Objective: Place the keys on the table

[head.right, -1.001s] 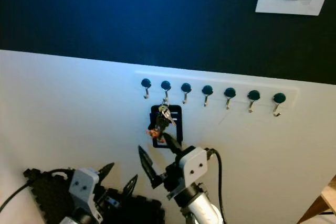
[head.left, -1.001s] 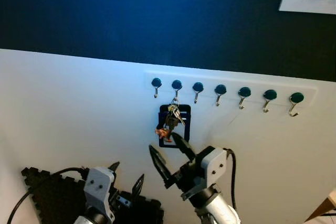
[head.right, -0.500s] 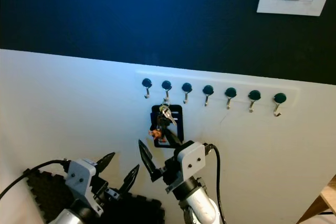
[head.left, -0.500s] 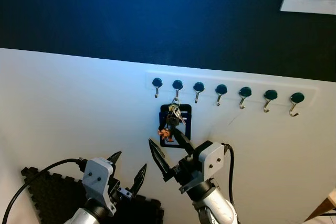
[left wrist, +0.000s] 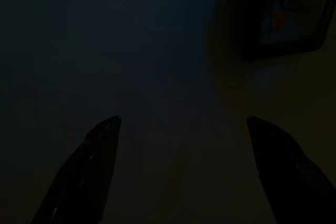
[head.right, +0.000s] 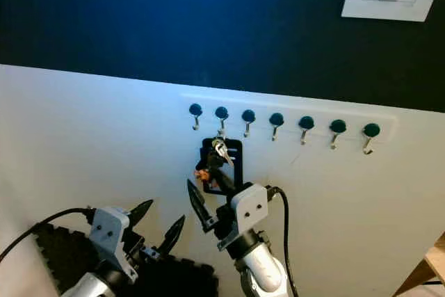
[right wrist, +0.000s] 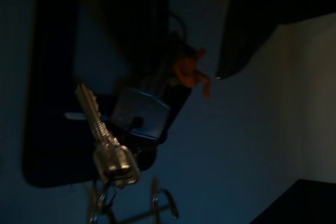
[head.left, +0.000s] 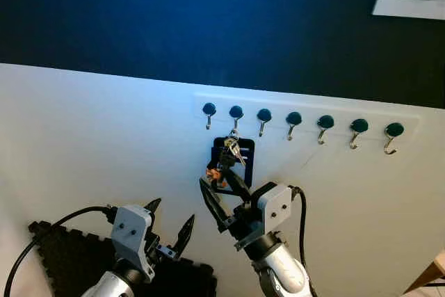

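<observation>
The right hand (head.left: pixel 221 187) is raised to the keys (head.left: pixel 227 157), fingers apart around their lower end. The keys are hung from a hook (head.left: pixel 235 115) on the wall. No writing can be read. The left hand (head.left: pixel 170 226) is held low, fingers apart.

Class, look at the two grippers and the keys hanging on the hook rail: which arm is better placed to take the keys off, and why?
Right. The right gripper is open, raised to the keys with its fingers either side of the bunch's lower end. The left gripper hangs lower, off to the left, away from the hooks.
</observation>
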Controlling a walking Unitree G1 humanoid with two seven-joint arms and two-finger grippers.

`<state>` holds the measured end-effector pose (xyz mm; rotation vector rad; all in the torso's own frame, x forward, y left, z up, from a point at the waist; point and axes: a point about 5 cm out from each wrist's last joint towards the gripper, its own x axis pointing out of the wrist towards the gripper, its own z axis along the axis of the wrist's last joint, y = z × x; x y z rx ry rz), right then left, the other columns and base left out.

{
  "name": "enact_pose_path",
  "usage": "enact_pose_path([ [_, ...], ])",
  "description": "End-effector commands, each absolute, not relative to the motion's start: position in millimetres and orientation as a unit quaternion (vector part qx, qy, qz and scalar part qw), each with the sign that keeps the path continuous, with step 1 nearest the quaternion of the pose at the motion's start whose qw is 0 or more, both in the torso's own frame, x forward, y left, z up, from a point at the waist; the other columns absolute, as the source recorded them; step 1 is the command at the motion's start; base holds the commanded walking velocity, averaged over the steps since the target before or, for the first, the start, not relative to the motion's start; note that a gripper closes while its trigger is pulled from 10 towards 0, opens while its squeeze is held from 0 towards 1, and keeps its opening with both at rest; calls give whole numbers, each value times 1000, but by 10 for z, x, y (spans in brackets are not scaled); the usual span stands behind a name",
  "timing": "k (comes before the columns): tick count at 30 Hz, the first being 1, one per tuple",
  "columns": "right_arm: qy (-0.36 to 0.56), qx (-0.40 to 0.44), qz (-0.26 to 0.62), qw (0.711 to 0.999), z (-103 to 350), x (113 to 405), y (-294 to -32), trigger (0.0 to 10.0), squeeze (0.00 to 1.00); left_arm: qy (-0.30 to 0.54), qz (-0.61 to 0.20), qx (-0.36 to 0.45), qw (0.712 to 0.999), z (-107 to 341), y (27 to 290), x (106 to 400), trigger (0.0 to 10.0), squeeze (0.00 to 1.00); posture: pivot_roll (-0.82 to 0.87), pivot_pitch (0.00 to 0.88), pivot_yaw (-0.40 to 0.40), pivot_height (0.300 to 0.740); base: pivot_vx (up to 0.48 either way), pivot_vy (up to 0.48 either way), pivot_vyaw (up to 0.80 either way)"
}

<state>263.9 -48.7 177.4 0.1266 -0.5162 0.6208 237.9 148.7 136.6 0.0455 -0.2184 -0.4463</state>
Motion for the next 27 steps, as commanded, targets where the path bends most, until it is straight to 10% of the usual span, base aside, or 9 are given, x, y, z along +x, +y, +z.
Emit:
enact_pose_path([
  [1, -248, 74, 301, 918, 1768, 2646, -452, 0, 0, -107, -222, 30, 969, 1387, 1500, 2359, 10000, 0, 71, 49, -15, 740, 0, 0, 0],
  [27, -331, 80, 288, 895, 2131, 2550, -551, 0, 0, -118, -219, 31, 968, 1446, 1522, 2402, 10000, 0, 69, 22, 4, 740, 0, 0, 0],
])
